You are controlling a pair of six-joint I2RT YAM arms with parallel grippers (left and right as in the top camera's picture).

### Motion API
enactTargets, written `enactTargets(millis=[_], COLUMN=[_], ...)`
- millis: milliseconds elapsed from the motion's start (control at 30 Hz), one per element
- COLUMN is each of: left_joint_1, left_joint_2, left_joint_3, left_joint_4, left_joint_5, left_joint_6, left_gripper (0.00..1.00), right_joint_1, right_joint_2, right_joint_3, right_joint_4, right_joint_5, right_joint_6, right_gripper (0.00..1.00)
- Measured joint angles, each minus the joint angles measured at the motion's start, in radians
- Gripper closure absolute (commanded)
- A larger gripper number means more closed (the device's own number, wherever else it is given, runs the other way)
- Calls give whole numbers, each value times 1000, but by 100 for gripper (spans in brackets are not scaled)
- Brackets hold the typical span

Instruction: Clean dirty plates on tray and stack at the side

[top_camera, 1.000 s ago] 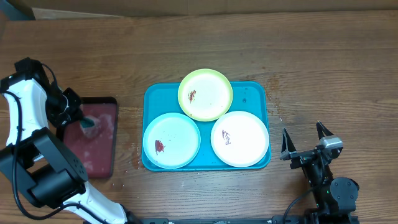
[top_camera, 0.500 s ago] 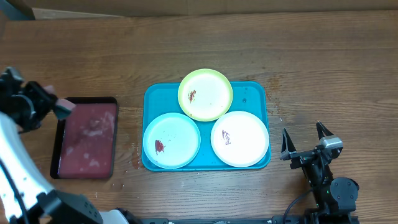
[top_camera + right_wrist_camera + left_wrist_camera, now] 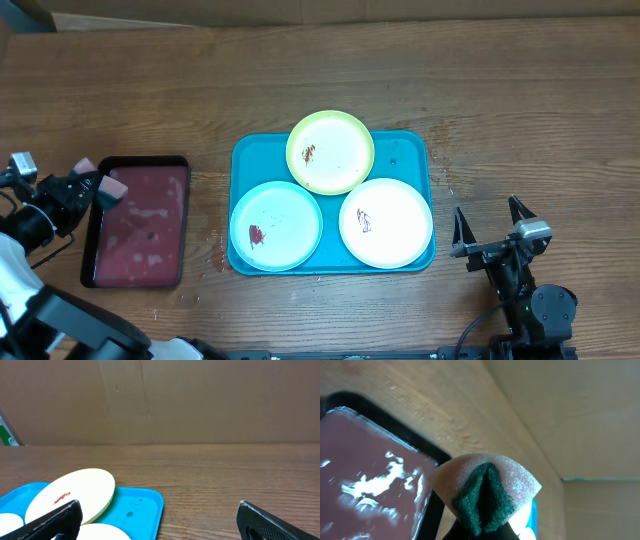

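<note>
The turquoise tray [image 3: 405, 150] lies mid-table with three plates on it: yellow-green [image 3: 335, 145] at the back, overlapping the rim, light blue [image 3: 285, 215] front left, white [image 3: 395, 220] front right. Each has a small reddish or dark smudge. My left gripper [image 3: 100, 185] is shut on a folded sponge [image 3: 487, 492], pale with a green scouring side, held above the left edge of the dark red tray [image 3: 140, 225]. My right gripper [image 3: 490, 225] is open and empty, right of the turquoise tray. The right wrist view shows the yellow-green plate [image 3: 75, 492] and the tray corner [image 3: 145, 505].
The dark red tray holds a shiny film of liquid [image 3: 365, 485]. A cardboard wall [image 3: 160, 400] stands along the table's far edge. Small droplets mark the turquoise tray's right corner [image 3: 131, 513].
My left gripper lifted the sponge out of the dark red tray, swung left, then came back to hover at that tray's left edge. The right arm and plates have not moved.
</note>
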Motion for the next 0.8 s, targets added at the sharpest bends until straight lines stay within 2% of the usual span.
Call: enactTargets(millis=[300,567,667,800], left_joint_1=[0,0,0,0], left_joint_2=[156,181,181,181], left_joint_3=[-16,-19,-19,-19], left_joint_4=[104,193,174,76], left_joint_5=[130,399,386,209], left_joint_6=[35,45,46,62], left_gripper=[96,96,96,96], right_joint_1=[0,0,0,0], right_joint_2=[0,0,0,0], right_joint_3=[0,0,0,0], right_joint_4=[0,0,0,0], right_joint_5=[0,0,0,0], right_joint_6=[1,1,1,0], right_gripper=[0,0,0,0])
